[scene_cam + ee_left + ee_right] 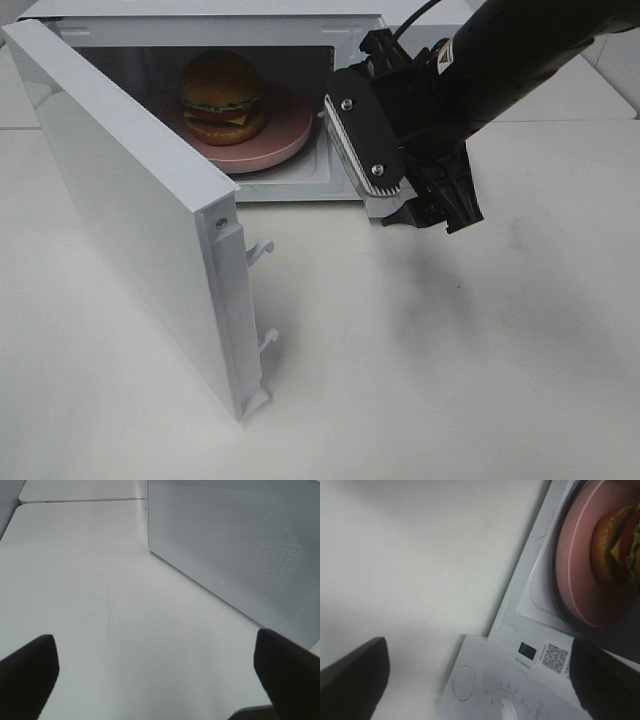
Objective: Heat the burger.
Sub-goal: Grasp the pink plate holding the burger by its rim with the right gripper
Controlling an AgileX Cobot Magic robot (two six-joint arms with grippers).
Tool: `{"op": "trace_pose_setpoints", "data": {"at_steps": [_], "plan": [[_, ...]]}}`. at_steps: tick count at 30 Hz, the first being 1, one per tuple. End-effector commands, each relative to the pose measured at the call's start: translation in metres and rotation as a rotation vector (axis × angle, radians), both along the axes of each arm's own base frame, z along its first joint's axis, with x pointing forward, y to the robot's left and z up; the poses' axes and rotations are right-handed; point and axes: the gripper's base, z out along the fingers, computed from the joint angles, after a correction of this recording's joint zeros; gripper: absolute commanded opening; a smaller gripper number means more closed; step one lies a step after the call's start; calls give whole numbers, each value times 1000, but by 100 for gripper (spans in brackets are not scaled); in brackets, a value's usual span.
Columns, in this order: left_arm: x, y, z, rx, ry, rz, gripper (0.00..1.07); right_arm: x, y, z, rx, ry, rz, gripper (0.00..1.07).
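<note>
- You have 1 burger (pixel 222 95) on 1 pink plate (pixel 290 140), inside 1 microwave (pixel 290 190) with its 1 door (pixel 130 210) swung wide open.
- You have 2 grippers.
- Your right gripper (pixel 415 195) hangs just in front of the microwave's control side, jaws spread wide, gripping nothing.
- Your left gripper (pixel 160 680) hangs over the white table (pixel 100 605), jaws spread wide, gripping nothing.
</note>
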Motion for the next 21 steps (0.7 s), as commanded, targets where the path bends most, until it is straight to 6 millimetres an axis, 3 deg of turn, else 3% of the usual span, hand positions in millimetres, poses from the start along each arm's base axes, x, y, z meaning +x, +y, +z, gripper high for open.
{"op": "trace_pose_setpoints", "data": {"at_steps": [1, 11, 21], "plan": [[-2, 0, 0, -4, -17, 5, 98, 5, 11, -5, -1, 3, 4, 95], [-2, 0, 0, -4, -17, 5, 98, 26, 43, -17, 37, -14, 2, 93], [-2, 0, 0, -4, -17, 5, 98, 49, 58, -21, 63, -43, -19, 92]]}}
